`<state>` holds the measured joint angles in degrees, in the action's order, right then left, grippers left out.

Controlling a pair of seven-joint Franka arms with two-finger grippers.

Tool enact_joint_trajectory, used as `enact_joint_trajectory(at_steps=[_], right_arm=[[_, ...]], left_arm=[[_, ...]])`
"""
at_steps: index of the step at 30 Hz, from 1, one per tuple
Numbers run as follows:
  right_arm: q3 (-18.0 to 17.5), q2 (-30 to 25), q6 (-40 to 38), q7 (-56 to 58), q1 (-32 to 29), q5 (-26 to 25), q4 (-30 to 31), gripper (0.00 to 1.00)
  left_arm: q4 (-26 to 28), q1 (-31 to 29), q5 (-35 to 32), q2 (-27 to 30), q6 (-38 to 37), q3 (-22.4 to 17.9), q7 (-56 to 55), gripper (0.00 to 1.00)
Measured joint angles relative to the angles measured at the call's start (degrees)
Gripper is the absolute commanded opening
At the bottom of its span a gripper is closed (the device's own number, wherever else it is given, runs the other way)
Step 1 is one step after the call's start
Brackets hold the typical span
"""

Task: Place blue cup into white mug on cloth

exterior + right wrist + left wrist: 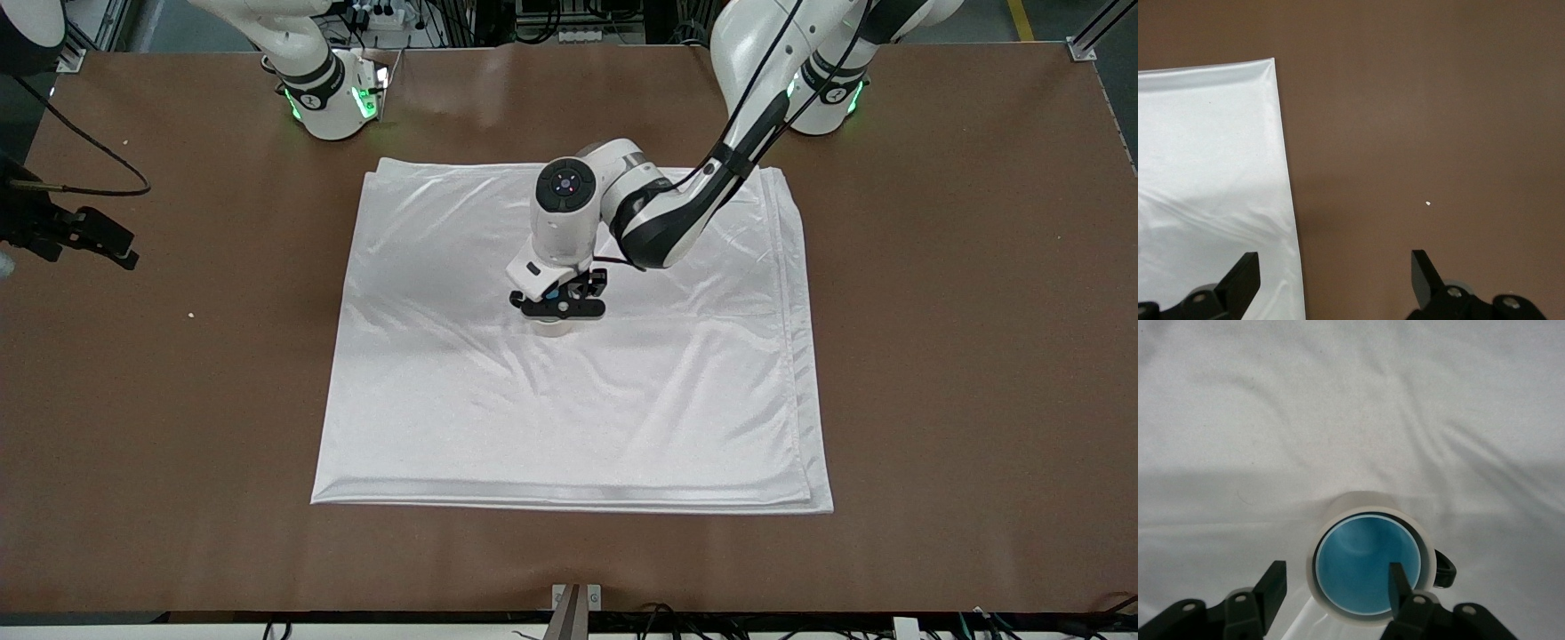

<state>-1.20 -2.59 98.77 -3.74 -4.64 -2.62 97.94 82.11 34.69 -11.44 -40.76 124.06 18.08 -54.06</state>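
1. Sitting inside the white mug (1368, 507), the blue cup (1365, 570) shows in the lower middle of the left wrist view as a bright blue disc ringed by the mug's pale rim, so the nesting appears done.
2. The mug stands upright on the cloth (622, 418), a little above the middle of the front view, with its dark handle sticking out sideways.
3. The left pincer (1338, 587) hangs straight over the mug with its fingers spread. One finger stands outside the mug's wall and the other over the cup's blue inside, neither pressing on anything, which reads as a release that leaves the cup resting on its own.
4. That inner finger sits close to the cup's rim, so a straight lift looks safest; a sideways pull could catch the rim and tip the pair.
5. Soft wrinkles in the cloth run near the mug, yet it sits level.
6. The cloth's edges lie well away from the mug on every side, with bare brown tabletop (960, 356) around it.
7. The right pincer (1335, 277) waits with fingers apart at the left edge of the front view, over the cloth's corner and the bare tabletop.
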Motion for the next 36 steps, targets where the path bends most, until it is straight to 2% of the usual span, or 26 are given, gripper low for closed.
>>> enact_joint_trajectory(at_steps=[11, 21, 29, 36], right_arm=[[0.0, 0.0, 0.3, 0.0, -0.5, 0.0, 0.0, 1.00], [0.0, 0.0, 0.7, 0.0, -0.5, 0.0, 0.0, 1.00], [-0.1, 0.0, 0.9, -0.1, -0.5, 0.0, 0.0, 1.00], [-0.2, 0.0, 1.0, -0.1, -0.5, 0.0, 0.0, 1.00]], left_arm=[[-1.5, -1.7, 0.0, 2.2, 0.1, -0.4, -0.1, 1.00], [-1.7, -6.7, -0.1, 7.5, -0.1, -0.5, 0.4, 1.00], [-1.7, -10.4, -0.3, 10.4, -0.2, -0.5, 5.0, 1.00], [-1.8, -15.8, -0.3, 12.5, -0.2, -0.6, 5.9, 1.00]])
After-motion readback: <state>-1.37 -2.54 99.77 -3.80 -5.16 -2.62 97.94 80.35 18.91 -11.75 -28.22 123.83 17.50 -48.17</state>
